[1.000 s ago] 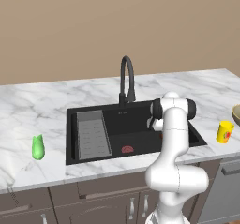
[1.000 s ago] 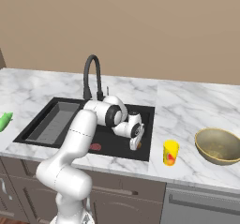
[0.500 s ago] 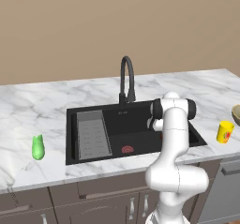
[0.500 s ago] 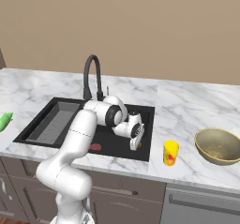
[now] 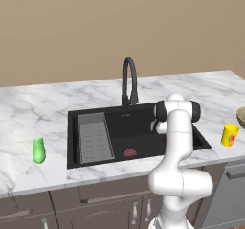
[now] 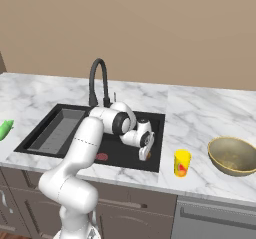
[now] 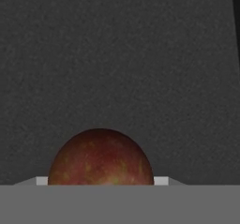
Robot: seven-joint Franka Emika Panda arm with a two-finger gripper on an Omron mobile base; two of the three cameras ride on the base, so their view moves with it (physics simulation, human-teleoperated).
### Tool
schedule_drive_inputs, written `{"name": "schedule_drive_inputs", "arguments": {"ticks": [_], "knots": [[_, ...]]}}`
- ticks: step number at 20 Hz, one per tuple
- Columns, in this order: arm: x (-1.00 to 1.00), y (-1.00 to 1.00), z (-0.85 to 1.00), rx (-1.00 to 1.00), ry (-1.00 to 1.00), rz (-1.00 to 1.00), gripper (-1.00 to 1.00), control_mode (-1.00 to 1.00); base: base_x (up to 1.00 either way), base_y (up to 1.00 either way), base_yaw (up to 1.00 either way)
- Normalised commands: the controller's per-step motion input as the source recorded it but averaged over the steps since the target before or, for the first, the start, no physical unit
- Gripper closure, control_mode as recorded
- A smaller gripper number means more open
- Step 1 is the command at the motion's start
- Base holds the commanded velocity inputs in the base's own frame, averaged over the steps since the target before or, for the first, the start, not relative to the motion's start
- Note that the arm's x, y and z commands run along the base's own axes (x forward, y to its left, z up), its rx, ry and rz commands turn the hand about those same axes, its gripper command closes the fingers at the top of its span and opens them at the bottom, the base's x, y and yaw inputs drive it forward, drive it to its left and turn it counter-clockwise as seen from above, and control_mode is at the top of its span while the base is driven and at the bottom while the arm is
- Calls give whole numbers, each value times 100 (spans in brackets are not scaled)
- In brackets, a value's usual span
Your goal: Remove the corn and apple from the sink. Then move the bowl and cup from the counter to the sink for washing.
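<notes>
Arm bent fwd, wrist angled down, gripper (image 6: pixel 145 155) jaws closed round something.

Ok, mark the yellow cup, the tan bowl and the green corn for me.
small yellow cylindrical cup (image 6: pixel 182 163), right base view, side wall.
wide tan-yellow bowl (image 6: pixel 233 155), right base view, inner wall.
bright green corn cob (image 5: pixel 38 151), left base view, mid-husk.

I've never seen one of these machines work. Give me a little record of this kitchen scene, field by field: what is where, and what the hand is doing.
corn: on the counter, left of the sink
apple: in the sink, right at the gripper's fingertips
gripper: lowered into the sink; grip on the apple not clear
flat reddish item: on the sink floor
cup: on the counter, right of the sink
bowl: on the counter, beyond the cup
faucet: behind the sink
</notes>
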Motion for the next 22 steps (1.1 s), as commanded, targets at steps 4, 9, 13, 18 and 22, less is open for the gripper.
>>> {"name": "schedule_drive_inputs", "arguments": {"ticks": [4, 9, 13, 18, 22], "knots": [[-14, -3, 4, 0, 0, 0, 100, -100, 0, 0, 0], [-15, 0, 11, 0, 0, 0, 100, -100, 0, 0, 0], [-10, 0, 19, 0, -1, 0, 100, -100, 0, 0, 0], [-13, 0, 22, 0, -2, 0, 100, -100, 0, 0, 0], [-16, 0, 24, 1, -6, 0, 100, -100, 0, 0, 0]]}}
